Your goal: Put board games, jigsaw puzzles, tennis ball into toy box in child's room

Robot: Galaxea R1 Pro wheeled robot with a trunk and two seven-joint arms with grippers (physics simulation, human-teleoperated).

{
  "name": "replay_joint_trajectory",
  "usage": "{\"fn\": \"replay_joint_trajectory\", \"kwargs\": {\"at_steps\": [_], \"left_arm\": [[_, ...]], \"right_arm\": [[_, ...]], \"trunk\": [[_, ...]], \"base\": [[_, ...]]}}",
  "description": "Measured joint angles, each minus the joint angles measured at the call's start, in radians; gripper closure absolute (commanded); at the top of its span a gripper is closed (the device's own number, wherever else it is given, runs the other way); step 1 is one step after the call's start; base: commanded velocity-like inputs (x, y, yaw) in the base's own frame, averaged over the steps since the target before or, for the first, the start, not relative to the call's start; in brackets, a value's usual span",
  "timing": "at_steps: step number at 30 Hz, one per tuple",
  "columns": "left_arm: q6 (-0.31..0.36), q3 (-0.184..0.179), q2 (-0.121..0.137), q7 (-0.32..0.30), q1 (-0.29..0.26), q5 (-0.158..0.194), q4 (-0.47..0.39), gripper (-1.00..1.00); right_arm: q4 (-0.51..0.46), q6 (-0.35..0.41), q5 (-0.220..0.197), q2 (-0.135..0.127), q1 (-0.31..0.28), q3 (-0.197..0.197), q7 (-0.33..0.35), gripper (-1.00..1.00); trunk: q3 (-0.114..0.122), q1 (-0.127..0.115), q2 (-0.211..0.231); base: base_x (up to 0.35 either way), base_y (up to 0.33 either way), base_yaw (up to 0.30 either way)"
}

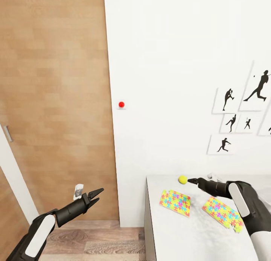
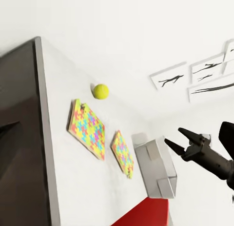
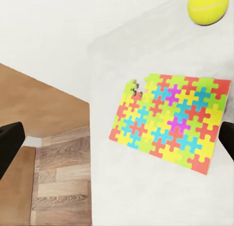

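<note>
The right end effector (image 1: 192,181), fingers apart and empty, is hovering just beside the tennis ball (image 1: 183,179) on the surface (image 1: 177,231), with two jigsaw puzzles (image 1: 175,202) lying below it.

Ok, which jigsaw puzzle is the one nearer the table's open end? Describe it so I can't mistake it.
Start at the pale table against the white wall. Two jigsaw puzzles lie flat in front of the tennis ball. Yours is the jigsaw puzzle nearer the table's end by the wooden door; the other puzzle lies under the right arm.
</note>
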Motion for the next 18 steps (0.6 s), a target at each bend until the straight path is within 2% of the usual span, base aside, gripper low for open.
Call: {"fn": "replay_joint_trajectory", "kwargs": {"at_steps": [2, 9, 14, 18], "left_arm": [[0.000, 0.000, -0.003, 0.003, 0.000, 0.000, -0.002, -1.00], [0.000, 0.000, -0.010, 0.011, 0.000, -0.002, -0.011, -1.00], [0.000, 0.000, -0.012, 0.013, 0.000, -0.007, -0.014, -1.00], [0.000, 0.000, -0.013, 0.017, 0.000, -0.025, -0.015, -1.00]], "right_arm": [[0.072, -0.001, 0.000, 0.006, -0.032, 0.002, -0.001, -1.00], [0.165, -0.005, 0.001, 0.014, -0.077, 0.005, -0.001, -1.00], [0.188, -0.006, 0.001, 0.016, -0.088, 0.006, -0.001, -1.00], [0.202, -0.006, 0.001, 0.017, -0.094, 0.006, -0.001, -1.00]], "trunk": [[-0.003, 0.000, 0.000], [-0.014, 0.000, 0.000], [-0.022, 0.000, 0.000], [-0.029, 0.000, 0.000]], "base": [[0.000, 0.000, 0.000], [0.000, 0.000, 0.000], [0.000, 0.000, 0.000], [0.000, 0.000, 0.000]]}}
